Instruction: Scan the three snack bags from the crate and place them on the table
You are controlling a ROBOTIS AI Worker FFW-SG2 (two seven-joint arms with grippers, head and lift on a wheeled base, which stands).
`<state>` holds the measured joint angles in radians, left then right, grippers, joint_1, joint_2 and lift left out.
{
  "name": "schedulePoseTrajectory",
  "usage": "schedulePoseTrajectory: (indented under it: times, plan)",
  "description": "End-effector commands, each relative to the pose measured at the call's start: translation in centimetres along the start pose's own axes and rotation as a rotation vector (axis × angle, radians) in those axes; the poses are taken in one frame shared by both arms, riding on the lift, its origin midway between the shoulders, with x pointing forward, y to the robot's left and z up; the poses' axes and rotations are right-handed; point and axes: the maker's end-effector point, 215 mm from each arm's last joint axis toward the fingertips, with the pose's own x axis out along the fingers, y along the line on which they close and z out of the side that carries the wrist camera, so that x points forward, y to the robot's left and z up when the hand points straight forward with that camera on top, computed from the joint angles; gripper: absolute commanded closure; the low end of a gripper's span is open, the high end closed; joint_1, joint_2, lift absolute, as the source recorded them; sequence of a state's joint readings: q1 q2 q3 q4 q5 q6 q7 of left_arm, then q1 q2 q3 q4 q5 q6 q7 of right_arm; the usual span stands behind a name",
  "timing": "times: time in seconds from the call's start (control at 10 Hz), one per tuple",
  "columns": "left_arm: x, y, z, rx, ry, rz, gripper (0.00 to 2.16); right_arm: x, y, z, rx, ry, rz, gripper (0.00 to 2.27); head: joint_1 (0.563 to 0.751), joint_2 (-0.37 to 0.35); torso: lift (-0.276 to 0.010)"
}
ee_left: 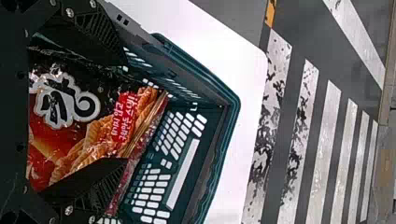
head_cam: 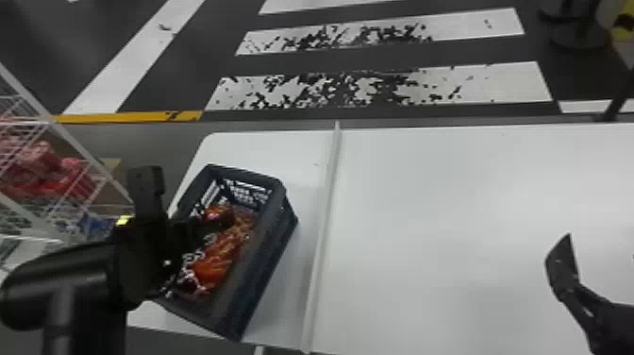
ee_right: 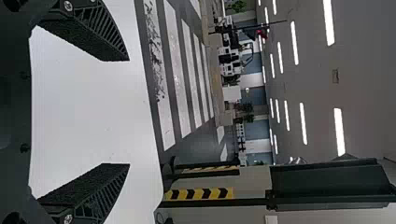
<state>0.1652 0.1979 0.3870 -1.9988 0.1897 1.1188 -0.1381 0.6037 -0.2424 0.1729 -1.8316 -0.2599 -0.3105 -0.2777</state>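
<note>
Nearest you, your left arm comes in at the lower left of the head view, and your left gripper is down at the left side of the crate. In the left wrist view its two fingers stand well apart, with a glossy black, orange and red bag in the gap between them; you can't tell from here whether either finger presses on it. Your right gripper is over at the lower right of the head view, above the table. The right wrist view gives you its fingers spread wide, with nothing held between them.

The snack bags lie inside the crate, left of centre in the head view; they overlap, so you can't count them. The crate sits at a slant on the left part of the table, and just to its right a pale strip runs up across the tabletop.

At the left edge you have a wire rack with red packs in it. Farther off, white stripes cross the dark floor along the top of the frame, and a yellow line lies at the upper left.
</note>
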Motion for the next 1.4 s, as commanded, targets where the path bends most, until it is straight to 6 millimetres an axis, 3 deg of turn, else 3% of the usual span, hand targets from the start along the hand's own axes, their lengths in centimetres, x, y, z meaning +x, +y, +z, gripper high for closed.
schedulePoseTrajectory:
  times: [0.0,0.2,0.5,0.6,0.7,0.8,1.3]
  plan:
    - [0.0,0.8,-0.3,-0.01,0.005,0.012,0.15,-0.1,0.0,0.1,-0.001,-0.002,0.001,0.08,0.695,0.244,-0.062]
    - [0.0,1.5,-0.5,-0.011,0.009,0.025,0.21,-0.1,0.0,0.3,0.001,-0.009,0.002,0.08,0.695,0.26,-0.062]
    - [1.2,1.2,-3.2,-0.028,0.066,0.007,0.34,-0.2,0.2,0.3,0.003,-0.011,0.006,0.08,0.695,0.27,-0.062]
    - [1.6,1.1,-4.3,-0.035,0.089,-0.007,0.71,-0.1,0.2,0.4,0.0,-0.013,0.008,0.08,0.695,0.271,-0.062]
    - [1.6,1.5,-5.5,-0.039,0.108,0.002,1.43,0.2,0.5,0.6,0.0,-0.018,0.014,0.08,0.695,0.266,-0.062]
    - [1.4,1.6,-5.2,-0.044,0.1,0.003,1.97,0.2,0.5,0.7,0.0,-0.019,0.015,0.08,0.695,0.268,-0.062]
    - [-1.3,0.7,-1.3,-0.026,-0.04,0.024,1.98,0.1,0.5,1.0,0.007,-0.031,0.011,0.08,0.695,0.271,-0.062]
